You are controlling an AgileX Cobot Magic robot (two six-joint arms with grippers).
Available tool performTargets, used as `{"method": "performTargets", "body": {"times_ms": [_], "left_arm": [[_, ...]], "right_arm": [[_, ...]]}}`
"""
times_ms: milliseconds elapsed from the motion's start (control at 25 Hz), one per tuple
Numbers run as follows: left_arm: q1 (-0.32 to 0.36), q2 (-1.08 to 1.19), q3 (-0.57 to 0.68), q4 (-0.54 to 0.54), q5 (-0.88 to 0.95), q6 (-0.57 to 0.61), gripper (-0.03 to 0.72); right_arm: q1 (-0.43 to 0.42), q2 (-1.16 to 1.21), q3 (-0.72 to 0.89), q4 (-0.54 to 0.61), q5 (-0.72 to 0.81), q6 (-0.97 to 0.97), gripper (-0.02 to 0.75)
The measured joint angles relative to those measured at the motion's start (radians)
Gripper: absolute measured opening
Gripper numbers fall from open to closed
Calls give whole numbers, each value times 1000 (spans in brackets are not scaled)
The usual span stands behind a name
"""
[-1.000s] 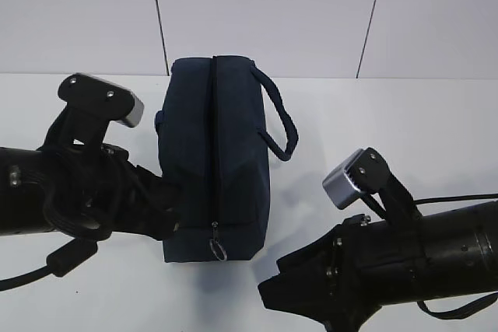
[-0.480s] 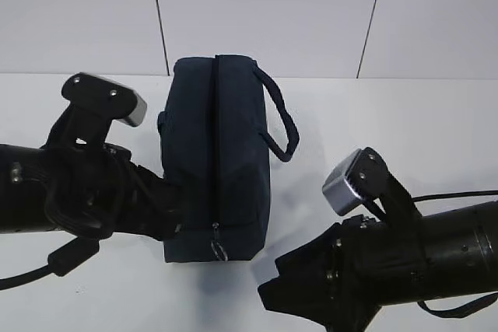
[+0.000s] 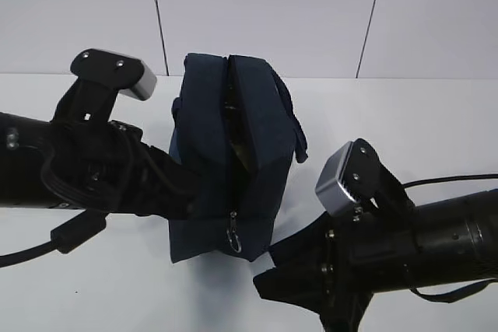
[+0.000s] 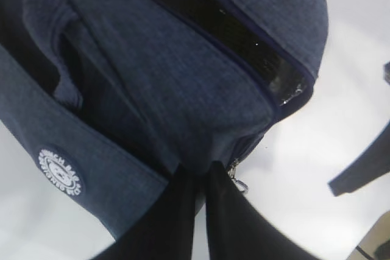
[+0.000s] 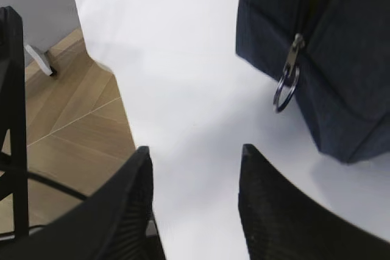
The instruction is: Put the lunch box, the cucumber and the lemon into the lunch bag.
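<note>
The dark navy lunch bag (image 3: 229, 161) stands in the middle of the white table, tilted, with its zipper partly parted along the top. A yellowish-green bit shows in the gap; I cannot tell what it is. The lunch box, cucumber and lemon are otherwise out of view. My left gripper (image 4: 200, 172) is shut on the bag's fabric at its near end, beside the metal ring pull (image 4: 239, 182); in the exterior view it (image 3: 193, 204) presses against the bag's left side. My right gripper (image 5: 195, 150) is open and empty over bare table, just short of the ring pull (image 5: 285, 86).
The table's front edge runs close to my right gripper, with wooden floor (image 5: 73, 120) and a black stand (image 5: 12, 89) beyond it. A white panelled wall (image 3: 311, 13) stands behind the table. The bag's loop handle (image 3: 294, 126) hangs on its right side.
The bag has shifted right and tipped, and its zipper has parted at the top. My left arm moved right with it. My right gripper edged slightly toward the bag.
</note>
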Motion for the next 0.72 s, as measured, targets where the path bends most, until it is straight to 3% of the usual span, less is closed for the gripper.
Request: {"method": "performTargets", "body": {"times_ms": [720], "left_arm": [[0,0,-4,-13,10,0,4]], "right_arm": [[0,240,-171,0,-18,52,370]]}}
